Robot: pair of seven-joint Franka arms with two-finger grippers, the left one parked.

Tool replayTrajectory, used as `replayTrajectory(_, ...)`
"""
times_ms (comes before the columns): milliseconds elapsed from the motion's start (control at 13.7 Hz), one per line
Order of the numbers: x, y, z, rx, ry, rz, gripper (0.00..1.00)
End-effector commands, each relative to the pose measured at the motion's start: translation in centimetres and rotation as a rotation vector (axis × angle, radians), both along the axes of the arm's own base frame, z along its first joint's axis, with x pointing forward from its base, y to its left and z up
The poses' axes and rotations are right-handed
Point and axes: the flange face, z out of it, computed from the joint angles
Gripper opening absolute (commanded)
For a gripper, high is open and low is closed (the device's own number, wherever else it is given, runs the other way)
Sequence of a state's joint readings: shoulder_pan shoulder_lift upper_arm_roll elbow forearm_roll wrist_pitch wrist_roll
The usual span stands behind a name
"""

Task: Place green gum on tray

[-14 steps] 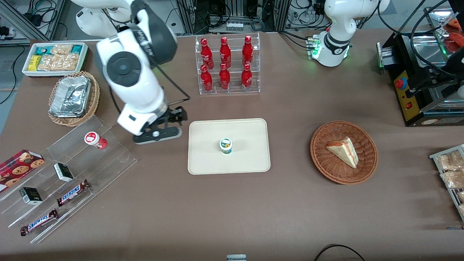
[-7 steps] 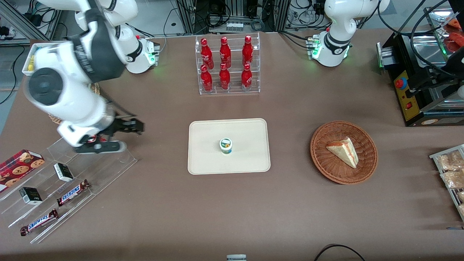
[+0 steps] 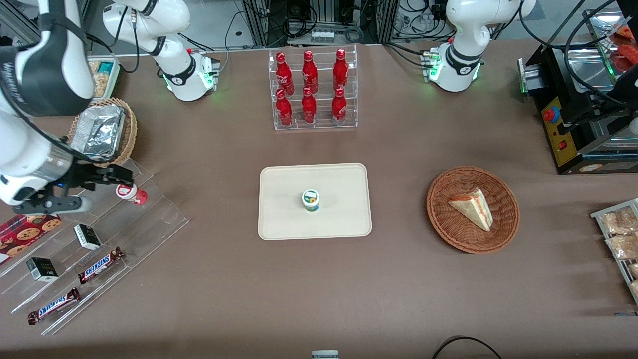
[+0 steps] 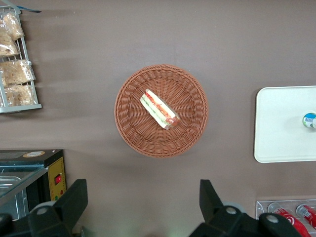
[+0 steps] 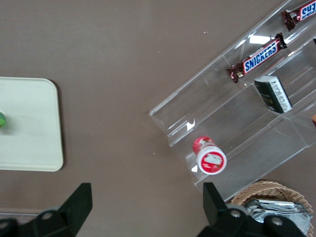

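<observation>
The brown table (image 3: 398, 279) carries everything. Near its middle lies the cream tray (image 3: 339, 219), flat, with a low rim. The green gum (image 3: 311, 200) stands upright on the tray, close to the centre, with bare tray surface all around it and nothing touching it.

Toward the working arm's end of the table sits a clear stepped acrylic stand (image 3: 149, 224), well apart from the tray. Farther from the front camera than the tray stands a clear rack of red bottles (image 3: 315, 89). Toward the parked arm's end a round wicker basket (image 3: 448, 229) holds a wedge of sandwich (image 3: 472, 208).

The right arm's gripper (image 3: 124, 175) hangs above the upper step of the acrylic stand, far from the tray, and grips nothing. The right wrist view shows its two fingers (image 5: 81, 197) spread wide, with bare table between them.

A red-lidded canister (image 3: 130, 192) stands upright on the stand's middle step, just beside the gripper and apart from it. Two Snickers bars (image 3: 99, 265) lie on the lower steps, nearer the front camera
</observation>
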State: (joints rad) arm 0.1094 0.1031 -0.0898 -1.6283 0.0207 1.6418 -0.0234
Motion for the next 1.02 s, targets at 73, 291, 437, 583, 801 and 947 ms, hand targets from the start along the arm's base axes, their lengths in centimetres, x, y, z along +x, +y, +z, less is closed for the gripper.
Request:
replayTrajectory(73, -2.6, -3.1, 1.3, 0.013, -0.004, 0.021, 1.0)
replayTrajectory(291, -3.8, -5.0, 2.9, 0.016, -0.006, -0.01, 1.0)
replayTrajectory(437, -4.8, -5.9, 3.7, 0.02, 0.01, -0.025, 1.0)
replayTrajectory(583, -5.7, -6.0, 4.5, 0.024, 0.036, -0.041, 1.0)
replayTrajectory(801, -6.2, -6.1, 4.8, 0.013, 0.059, -0.12, 1.0)
replayTrajectory(947, -6.3, -6.2, 4.7, 0.002, 0.066, -0.126, 1.0)
